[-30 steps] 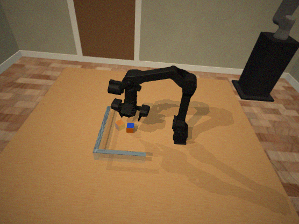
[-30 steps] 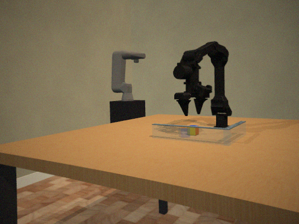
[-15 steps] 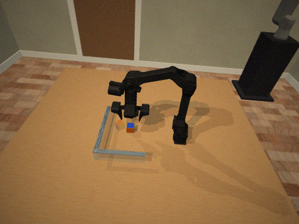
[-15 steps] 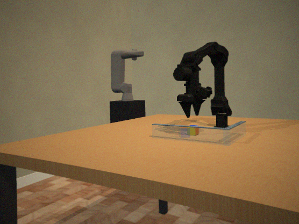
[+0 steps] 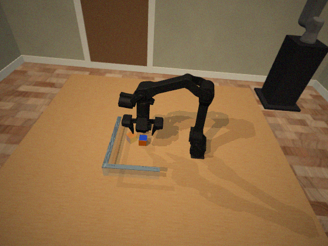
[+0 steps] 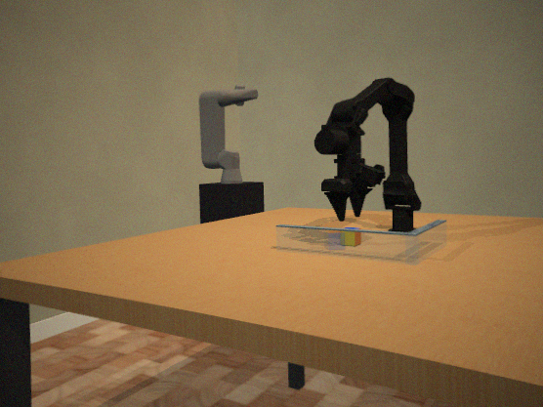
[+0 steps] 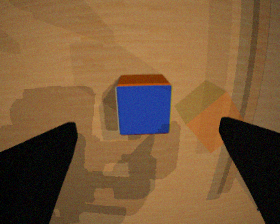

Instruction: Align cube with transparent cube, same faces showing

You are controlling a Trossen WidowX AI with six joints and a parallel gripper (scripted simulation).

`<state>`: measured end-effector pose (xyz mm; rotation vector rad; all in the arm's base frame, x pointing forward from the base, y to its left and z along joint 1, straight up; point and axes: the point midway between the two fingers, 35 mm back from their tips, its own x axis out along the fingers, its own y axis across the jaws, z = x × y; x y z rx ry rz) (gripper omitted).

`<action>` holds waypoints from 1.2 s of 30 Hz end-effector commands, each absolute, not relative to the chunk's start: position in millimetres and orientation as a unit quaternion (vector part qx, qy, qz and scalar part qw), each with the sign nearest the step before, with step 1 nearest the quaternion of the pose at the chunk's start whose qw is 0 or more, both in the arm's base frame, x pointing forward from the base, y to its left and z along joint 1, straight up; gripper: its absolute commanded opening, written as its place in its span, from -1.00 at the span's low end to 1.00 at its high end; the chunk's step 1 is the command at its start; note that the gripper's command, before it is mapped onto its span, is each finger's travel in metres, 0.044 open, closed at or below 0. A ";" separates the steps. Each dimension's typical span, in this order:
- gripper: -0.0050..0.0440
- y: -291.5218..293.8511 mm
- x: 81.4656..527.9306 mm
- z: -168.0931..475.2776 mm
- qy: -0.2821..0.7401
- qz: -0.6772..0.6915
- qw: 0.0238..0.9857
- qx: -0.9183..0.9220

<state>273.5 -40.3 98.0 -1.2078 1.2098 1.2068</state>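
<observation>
The cube [image 5: 143, 140] rests on the table with its blue face up and an orange side facing the top camera. In the wrist view the cube [image 7: 144, 105] lies midway between my fingers. In the exterior view the cube [image 6: 351, 237] shows yellow and orange sides. The transparent cube [image 5: 131, 137], pale orange and turned at an angle, sits just to its left, but to its right in the wrist view [image 7: 208, 115]. My gripper [image 5: 142, 128] hangs a little above the cube, pointing down, wide open and empty. It also shows in the exterior view [image 6: 350, 206].
An L-shaped low glassy wall [image 5: 118, 155] borders the area on the left and front, close to the transparent cube. My arm's base [image 5: 197, 145] stands to the right. A grey robot on a black pedestal [image 5: 290, 71] stands off the table.
</observation>
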 end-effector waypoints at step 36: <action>0.22 -40.8 275.4 61.9 0.495 0.493 0.505 -0.507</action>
